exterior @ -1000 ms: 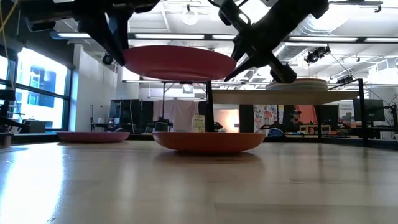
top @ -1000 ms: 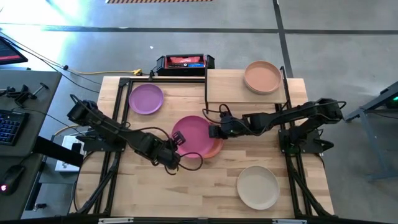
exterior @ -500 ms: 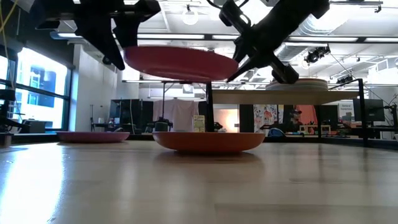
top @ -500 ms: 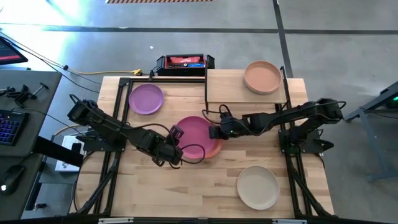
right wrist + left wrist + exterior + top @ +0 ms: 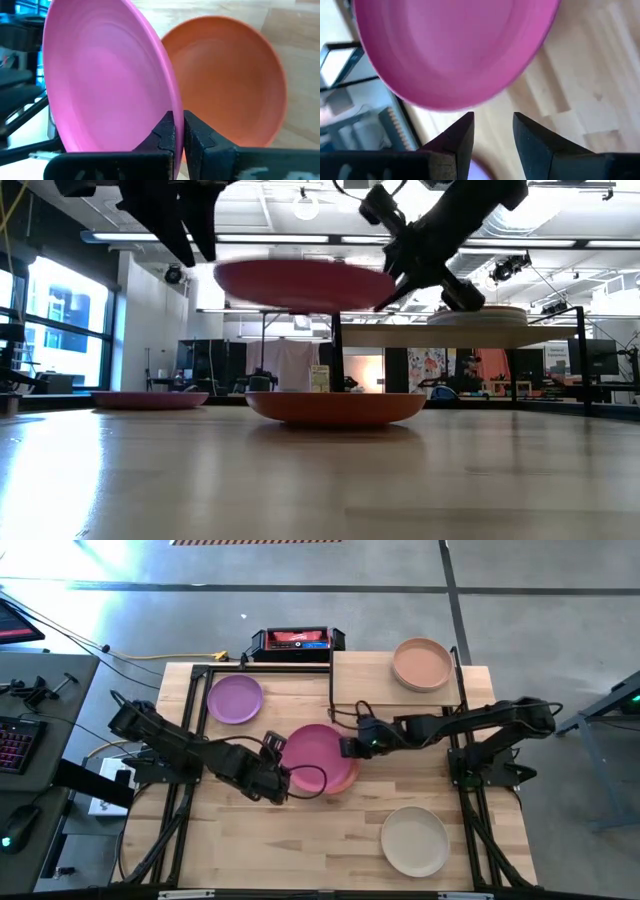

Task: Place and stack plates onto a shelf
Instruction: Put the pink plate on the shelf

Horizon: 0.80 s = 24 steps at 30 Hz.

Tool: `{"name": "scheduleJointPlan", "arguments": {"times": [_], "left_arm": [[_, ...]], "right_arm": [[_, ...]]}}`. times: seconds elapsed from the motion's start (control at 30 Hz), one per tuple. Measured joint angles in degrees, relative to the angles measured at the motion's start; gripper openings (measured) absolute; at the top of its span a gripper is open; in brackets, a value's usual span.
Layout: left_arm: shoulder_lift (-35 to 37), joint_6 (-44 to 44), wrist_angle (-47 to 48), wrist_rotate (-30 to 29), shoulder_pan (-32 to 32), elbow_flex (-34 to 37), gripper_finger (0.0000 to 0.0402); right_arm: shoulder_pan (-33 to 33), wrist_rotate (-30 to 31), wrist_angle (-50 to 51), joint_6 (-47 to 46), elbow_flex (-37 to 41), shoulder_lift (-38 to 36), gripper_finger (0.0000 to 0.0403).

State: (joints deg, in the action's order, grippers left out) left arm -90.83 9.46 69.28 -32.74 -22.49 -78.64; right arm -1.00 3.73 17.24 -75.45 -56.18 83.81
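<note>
- Right wrist view: right gripper (image 5: 178, 131) jaws clamped on pink plate (image 5: 100, 85) rim, above terracotta plate (image 5: 230, 85).
- Left wrist view: left gripper (image 5: 492, 132) jaws parted, apparently clear of the rim.
- Plates matte, round, shallow; bench (image 5: 330, 840) slatted wood.

Right claw (image 5: 178, 131) clamped on rim of pink plate (image 5: 105, 80), fingers pressed tight together. Pink plate tilted on edge, hollow face toward camera. Terracotta plate (image 5: 230, 85) just beside pink plate, partly behind it, lying on light-wood counter (image 5: 295, 35). Dark blurred equipment on pink plate's far side.
</note>
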Motion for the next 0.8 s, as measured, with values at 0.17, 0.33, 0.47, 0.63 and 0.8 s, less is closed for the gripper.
{"name": "scheduleJointPlan", "arguments": {"times": [0.17, 0.33, 0.47, 0.63, 0.8], "left_arm": [[0.0, -3.11, 5.38, -3.99, 0.8, -0.64, 0.0127], [0.33, -3.83, 6.53, -5.56, 2.95, -0.65, 0.0127], [0.57, -3.24, 6.46, -6.36, 5.68, -0.65, 0.0127], [0.57, 0.2, 6.47, -6.77, 10.77, -0.65, 0.0127], [0.57, 0.94, 6.26, -6.77, 17.07, -0.65, 0.0127]], "right_arm": [[1.82, -0.87, 2.35, 3.38, 0.0, -5.72, 0.0], [5.48, -0.33, 8.4, 5.14, 0.0, -11.29, 0.0], [9.71, -0.65, 11.65, 7.63, 0.0, -14.5, 0.0], [15.98, -1.23, 12.11, 11.34, 0.0, -17.9, 0.0], [23.54, -3.22, 12.11, 15.19, 0.0, -20.18, 0.0]]}}
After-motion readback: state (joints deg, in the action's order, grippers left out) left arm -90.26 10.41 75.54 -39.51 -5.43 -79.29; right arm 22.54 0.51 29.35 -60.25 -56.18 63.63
